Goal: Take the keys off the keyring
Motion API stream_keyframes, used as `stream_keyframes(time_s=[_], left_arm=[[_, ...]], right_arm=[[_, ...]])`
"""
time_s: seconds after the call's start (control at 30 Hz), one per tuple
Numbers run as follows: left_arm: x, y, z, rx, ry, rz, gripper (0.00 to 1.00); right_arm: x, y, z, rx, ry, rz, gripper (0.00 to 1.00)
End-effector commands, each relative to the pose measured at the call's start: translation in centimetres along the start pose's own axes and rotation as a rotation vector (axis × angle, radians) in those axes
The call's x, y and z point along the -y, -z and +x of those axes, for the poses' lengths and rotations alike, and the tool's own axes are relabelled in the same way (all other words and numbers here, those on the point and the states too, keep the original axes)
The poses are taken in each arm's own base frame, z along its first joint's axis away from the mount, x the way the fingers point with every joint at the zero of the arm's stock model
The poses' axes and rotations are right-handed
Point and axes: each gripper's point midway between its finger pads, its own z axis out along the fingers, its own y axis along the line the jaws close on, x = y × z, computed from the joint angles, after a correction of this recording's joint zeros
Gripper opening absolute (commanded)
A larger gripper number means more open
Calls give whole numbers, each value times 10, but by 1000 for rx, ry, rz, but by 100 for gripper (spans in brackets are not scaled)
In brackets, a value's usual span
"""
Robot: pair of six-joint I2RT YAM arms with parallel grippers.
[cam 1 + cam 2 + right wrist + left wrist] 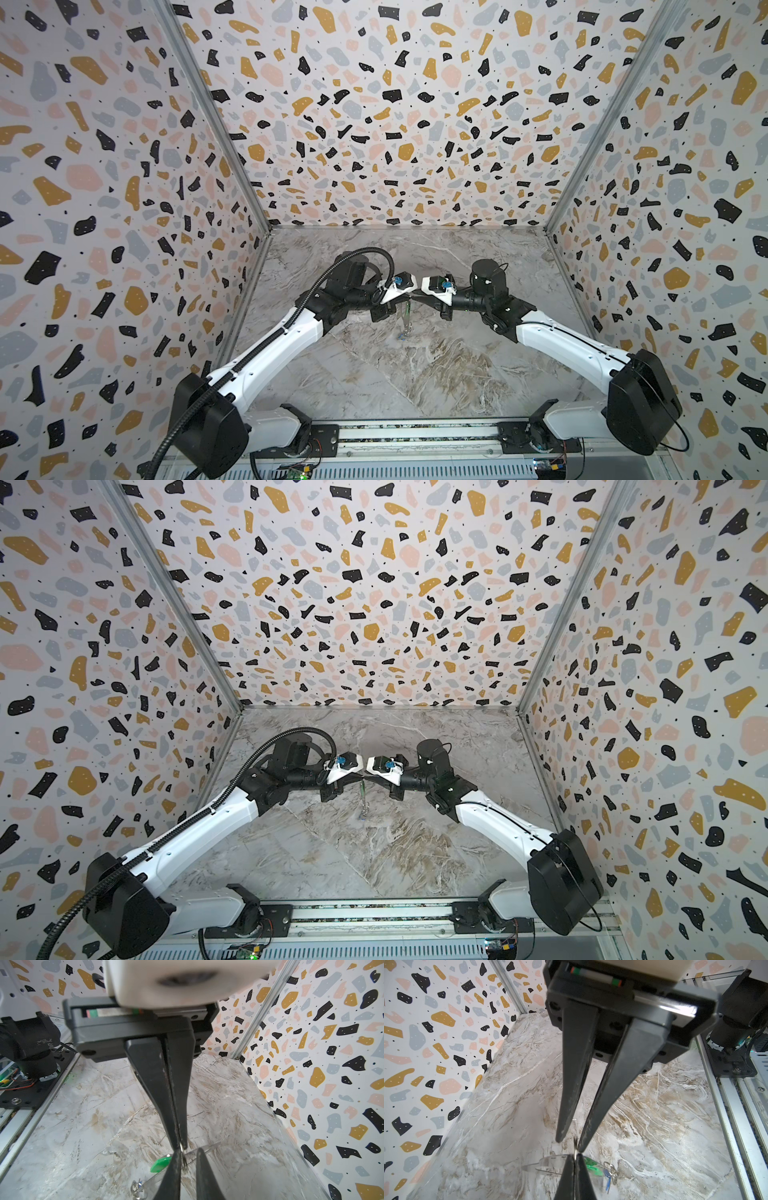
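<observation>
Above the middle of the marble table, the two arms are reaching in from 8 o'clock and 4 o'clock in both top views, and their fingertips are meeting nose to nose. The left gripper is clamping the top end of the keyring. Its tips are pressed together, and a thin wire ring is sitting between them. The right gripper is holding its two fingers slightly apart around that same wire ring. From this meeting point the keyring is hanging down toward 6 o'clock in both top views, seen nearly edge-on there and looking almost clear in the wrist views. The green key is sitting near the upper end of the keyring, just beside a left fingertip in the right wrist view. The blue key is dangling at the lower end among a small cluster of wire rings. I cannot tell whether that lower end is touching the table or hanging just above it. Both keys are on the keyring.
</observation>
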Motion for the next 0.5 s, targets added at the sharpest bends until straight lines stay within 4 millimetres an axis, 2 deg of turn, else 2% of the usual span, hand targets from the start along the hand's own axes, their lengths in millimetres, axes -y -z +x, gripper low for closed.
stream_keyframes(time_s=[0.0, 0.23, 0.47], left_arm=[[-4, 4, -18, 40, -48, -13, 0], [-3, 4, -17, 41, -48, -7, 0], [-1, 4, -19, 50, -54, 0, 0]], right_arm=[[-4, 1, -3, 12, -14, -20, 15], [-6, 1, 2, -4, -30, -30, 10], [-9, -1, 5, -11, -41, -48, 10]])
